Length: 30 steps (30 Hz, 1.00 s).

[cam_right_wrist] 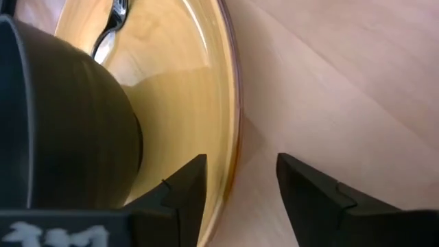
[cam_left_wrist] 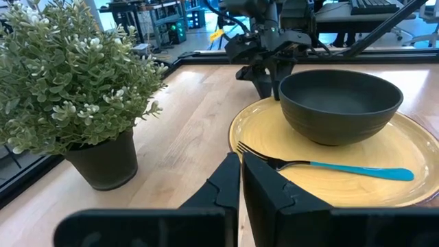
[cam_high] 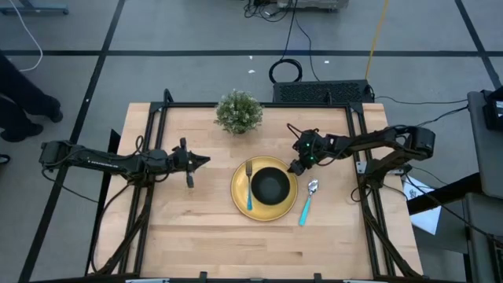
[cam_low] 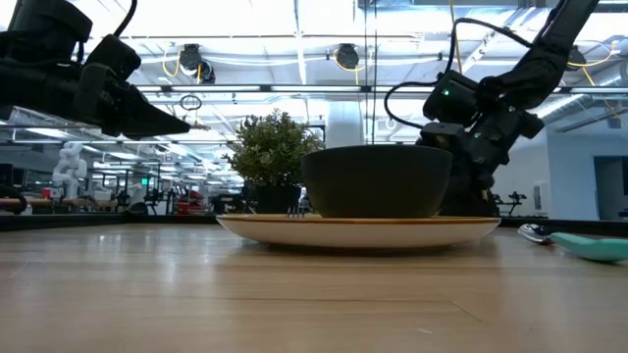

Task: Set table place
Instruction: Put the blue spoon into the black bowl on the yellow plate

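Because the right gripper (cam_high: 296, 167) stands open astride the plate (cam_high: 238, 192) rim, holding nothing, any sideways withdrawal could drag plate and bowl (cam_high: 269, 186) across the tabletop (cam_high: 196, 244); the left gripper (cam_high: 206, 160) waits shut.

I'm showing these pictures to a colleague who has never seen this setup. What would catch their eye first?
Likely the yellow plate mid-table, with the black bowl on it and the fork lying on the plate's left part. The spoon lies on the table just right of the plate. The right hand sits open at the plate's far-right rim, the left hand hangs shut to the plate's left, and a green potted plant stands at the far edge.
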Motion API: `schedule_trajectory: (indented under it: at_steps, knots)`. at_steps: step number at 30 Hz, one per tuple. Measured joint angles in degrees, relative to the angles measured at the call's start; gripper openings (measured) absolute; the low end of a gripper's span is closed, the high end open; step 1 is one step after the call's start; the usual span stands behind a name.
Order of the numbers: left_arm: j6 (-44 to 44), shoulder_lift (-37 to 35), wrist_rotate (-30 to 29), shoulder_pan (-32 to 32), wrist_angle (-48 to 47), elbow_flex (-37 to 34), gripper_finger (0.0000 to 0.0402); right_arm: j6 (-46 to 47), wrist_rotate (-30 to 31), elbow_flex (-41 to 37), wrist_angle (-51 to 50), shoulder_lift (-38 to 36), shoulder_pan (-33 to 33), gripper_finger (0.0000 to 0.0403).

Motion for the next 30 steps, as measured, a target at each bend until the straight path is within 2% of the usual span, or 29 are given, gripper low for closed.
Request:
schedule_trajectory:
  at_steps: [7,15,19,24,26,30]
  knots:
    - [-0.17,0.00,0.01,-0.02,0.02,0.00,0.0024,-0.80,0.02,-0.02,-5.72,-6.47,-3.27,0.0169]
    - [-0.42,-0.02,0.04,-0.03,-0.07,0.00,0.0024,-3.56,0.00,0.00,-10.38,-17.94,-5.49,0.0160]
    - [-0.42,0.00,0.05,-0.03,-0.36,0.00,0.0024,-5.72,0.08,0.00,-13.14,-24.57,-5.00,0.0114]
    - [-0.39,0.00,0.05,-0.03,-0.36,0.00,0.0024,-7.63,3.25,0.00,-14.36,-32.14,-1.87,0.0016]
    - [-0.39,0.00,0.05,-0.03,-0.37,0.00,0.0024,-7.33,3.66,0.00,-14.40,-34.43,-0.22,0.0009]
    - [-0.39,0.00,0.05,-0.03,-0.38,0.00,0.0024,-6.28,8.55,0.02,-16.32,-38.11,4.16,0.0004]
